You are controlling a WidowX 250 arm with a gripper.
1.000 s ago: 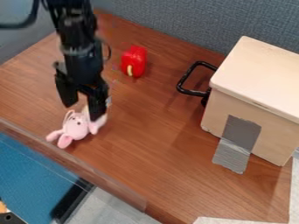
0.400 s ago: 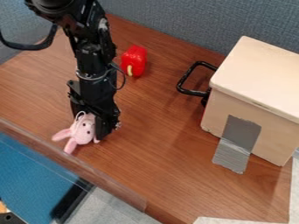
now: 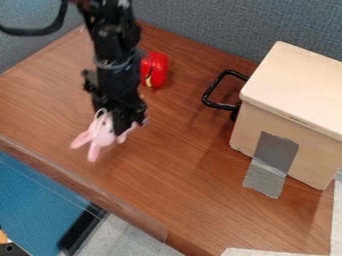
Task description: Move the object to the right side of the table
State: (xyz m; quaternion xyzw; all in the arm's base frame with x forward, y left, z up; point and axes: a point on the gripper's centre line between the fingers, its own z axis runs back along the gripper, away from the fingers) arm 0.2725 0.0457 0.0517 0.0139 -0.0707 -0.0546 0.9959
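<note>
Above the wood-grain desk (image 3: pixel 194 167), toward the left of its front edge, the gripper (image 3: pixel 113 125) pinches a pink plush rabbit (image 3: pixel 101 135); grasping seems done, so a raised carry rightward should follow.

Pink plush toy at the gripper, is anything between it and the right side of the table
Straight across to the camera's right, the black looped handle and pale wooden box stand in the way. Toward the lower right of the wooden table, in front of the box, nothing visible blocks the pink plush toy.
</note>
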